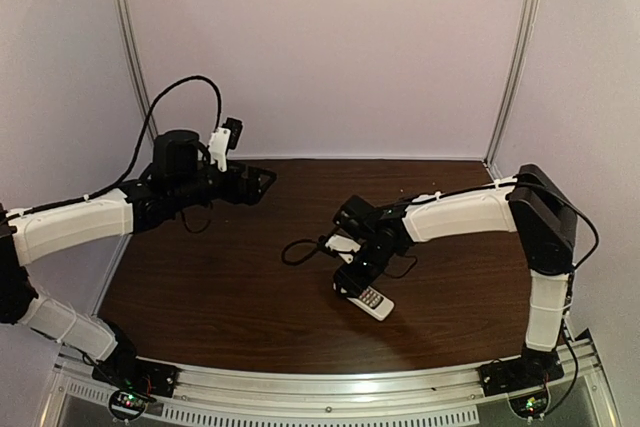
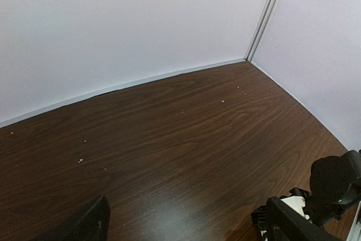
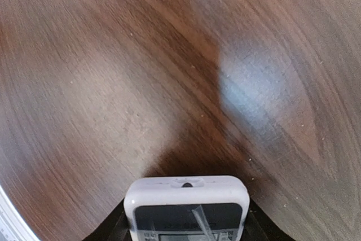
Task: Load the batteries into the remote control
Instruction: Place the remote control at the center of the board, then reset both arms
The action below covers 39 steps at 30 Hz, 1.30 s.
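The remote control [image 1: 373, 300] is a small white slab with pale buttons on a dark keypad. It sticks out toward the near edge from my right gripper [image 1: 356, 279], which is shut on its sides at mid-table. In the right wrist view the remote control [image 3: 186, 196] fills the bottom centre, display facing the camera, with a black finger [image 3: 110, 231] on either flank; my right gripper [image 3: 186, 225] clamps it just over the wood. My left gripper [image 1: 256, 185] hovers at the back left, open and empty. Its open fingers [image 2: 84, 224] frame bare table around the gripper [image 2: 186, 231]. The batteries are out of view.
The dark wooden table [image 1: 250, 287] is enclosed by white walls with metal corner posts [image 1: 515, 57]. A black cable loop [image 1: 296, 250] hangs left of the right wrist. Small pale crumbs [image 2: 80, 160] dot the wood. The right arm's wrist [image 2: 334, 184] shows at the lower right of the left wrist view.
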Each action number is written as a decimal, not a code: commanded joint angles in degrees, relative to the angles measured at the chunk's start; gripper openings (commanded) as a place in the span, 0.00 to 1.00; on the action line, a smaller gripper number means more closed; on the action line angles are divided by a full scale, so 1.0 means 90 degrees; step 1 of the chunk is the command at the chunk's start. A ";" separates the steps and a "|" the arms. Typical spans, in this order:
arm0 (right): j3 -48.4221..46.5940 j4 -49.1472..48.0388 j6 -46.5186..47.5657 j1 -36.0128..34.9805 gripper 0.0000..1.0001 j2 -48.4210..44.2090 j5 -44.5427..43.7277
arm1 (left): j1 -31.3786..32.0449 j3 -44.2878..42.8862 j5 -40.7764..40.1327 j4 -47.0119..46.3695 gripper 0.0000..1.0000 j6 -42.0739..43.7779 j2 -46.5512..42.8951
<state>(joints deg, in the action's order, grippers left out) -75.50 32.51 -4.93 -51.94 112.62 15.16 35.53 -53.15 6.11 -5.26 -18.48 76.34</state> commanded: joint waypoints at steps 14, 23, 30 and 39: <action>-0.0112 0.0592 0.0076 -0.0148 0.46 0.0494 -0.0152 | -0.0061 0.0104 -0.0238 -0.0041 0.98 -0.0047 -0.0180; -0.0096 0.0540 0.0041 -0.0212 0.63 0.0505 -0.0116 | -0.0088 0.0134 -0.0262 -0.0027 0.97 -0.0089 -0.0216; -0.0067 0.0404 -0.0027 -0.0227 0.78 0.0433 -0.0043 | -0.0293 0.0221 -0.0057 -0.0046 0.97 -0.0267 -0.0242; -0.0222 0.0111 -0.0137 -0.0120 0.98 -0.0188 0.0090 | -0.0560 -0.0179 0.0214 0.0441 0.97 -0.0696 0.0044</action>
<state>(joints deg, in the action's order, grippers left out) -77.41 33.87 -5.06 -53.63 113.67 15.31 32.45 -51.96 5.91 -3.60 -21.69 75.55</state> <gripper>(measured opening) 0.947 0.974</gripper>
